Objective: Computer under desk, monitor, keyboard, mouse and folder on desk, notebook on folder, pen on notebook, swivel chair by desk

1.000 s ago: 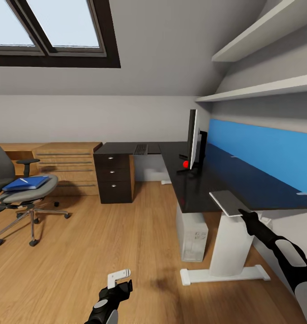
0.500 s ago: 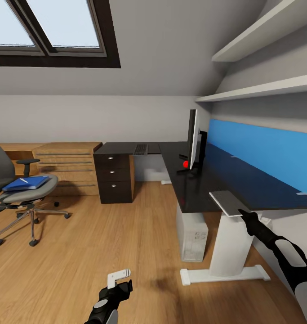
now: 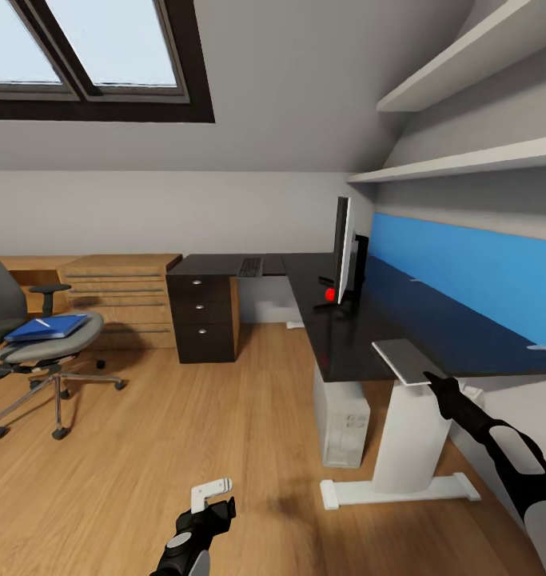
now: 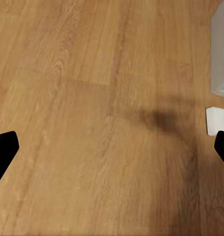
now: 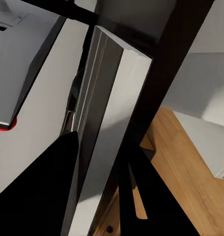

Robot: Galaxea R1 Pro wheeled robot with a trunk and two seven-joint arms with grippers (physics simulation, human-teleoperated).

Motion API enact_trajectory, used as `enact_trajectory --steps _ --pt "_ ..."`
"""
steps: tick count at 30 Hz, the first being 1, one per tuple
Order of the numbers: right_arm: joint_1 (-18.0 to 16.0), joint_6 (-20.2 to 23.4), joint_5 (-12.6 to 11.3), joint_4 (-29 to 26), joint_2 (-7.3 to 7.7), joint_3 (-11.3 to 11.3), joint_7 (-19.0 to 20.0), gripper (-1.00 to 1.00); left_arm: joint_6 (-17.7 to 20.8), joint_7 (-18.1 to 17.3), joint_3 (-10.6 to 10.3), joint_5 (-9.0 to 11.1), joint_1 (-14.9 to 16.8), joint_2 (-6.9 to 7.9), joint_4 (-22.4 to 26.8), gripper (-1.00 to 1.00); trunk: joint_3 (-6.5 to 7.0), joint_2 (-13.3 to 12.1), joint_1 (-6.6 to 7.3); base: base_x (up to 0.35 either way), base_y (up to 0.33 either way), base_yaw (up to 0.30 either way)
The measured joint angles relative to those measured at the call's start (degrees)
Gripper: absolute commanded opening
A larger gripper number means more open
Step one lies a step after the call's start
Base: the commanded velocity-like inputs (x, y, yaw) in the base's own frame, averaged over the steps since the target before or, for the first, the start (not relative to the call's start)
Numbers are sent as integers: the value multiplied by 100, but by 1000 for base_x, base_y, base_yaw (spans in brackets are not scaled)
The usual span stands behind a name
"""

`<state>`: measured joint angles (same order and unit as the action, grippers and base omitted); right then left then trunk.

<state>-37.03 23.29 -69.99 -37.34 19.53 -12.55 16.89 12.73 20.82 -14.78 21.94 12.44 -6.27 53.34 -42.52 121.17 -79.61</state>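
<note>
Desk (image 3: 360, 336): big L-shaped black top along the blue wall panel (image 3: 464, 272), white leg under the near end, black drawer unit (image 3: 202, 316) at the far-left end. Everything below is placed vs. this desk.
Swivel chair (image 3: 33, 344): well apart from desk, out on the wood floor to its left, past the drawer unit. Grey seat, chrome star base.
Light-wood chest (image 3: 121, 296): just beside the drawer unit, wall side.
Computer (image 3: 340, 420): pale tower, upright under the desk, by the white leg.
Monitor (image 3: 343, 248): on the desk, seen nearly edge-on, red dot at lower corner.
Folder (image 3: 49, 326): bright blue, flat on the chair seat, so well off the desk.
Keyboard (image 3: 250, 265): on the far wing of the desk, above the drawer-unit side, apart from monitor.
Notebook (image 3: 406, 360): thin grey slab at the desk's near edge, overhanging a bit; R wrist view shows it (image 5: 104, 123) edge-on, v. close.
Pen (image 3: 41, 321): thin white stick lying on the folder.
Right gripper (image 3: 431, 379): at the desk's near edge, tips at the notebook's corner. R wrist view has a dark finger (image 5: 52, 187) against the slab; looks clamped on it.
Left gripper (image 3: 211, 494): low over the floor, well clear of desk. L wrist view: fingertips (image 4: 3, 150) at both far edges, jaws wide, nothing between but floor.
</note>
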Motion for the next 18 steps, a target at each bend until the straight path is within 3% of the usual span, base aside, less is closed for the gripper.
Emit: enact_trajectory --steps 9,13,18 --pt "-3 16 -23 -147 31 -17 11 -100 -13 59 0 -5 0 0 -15 100 162 -361 198 0 0 0" --pt "10 25 -4 -463 42 -21 30 -100 -17 797 -13 9 0 -23 -84 100 233 -522 284 -121 -36 0" --pt "15 27 5 -510 43 -21 32 -100 -27 1311 -67 12 0 -40 -94 100 323 -722 392 -281 -85 0"
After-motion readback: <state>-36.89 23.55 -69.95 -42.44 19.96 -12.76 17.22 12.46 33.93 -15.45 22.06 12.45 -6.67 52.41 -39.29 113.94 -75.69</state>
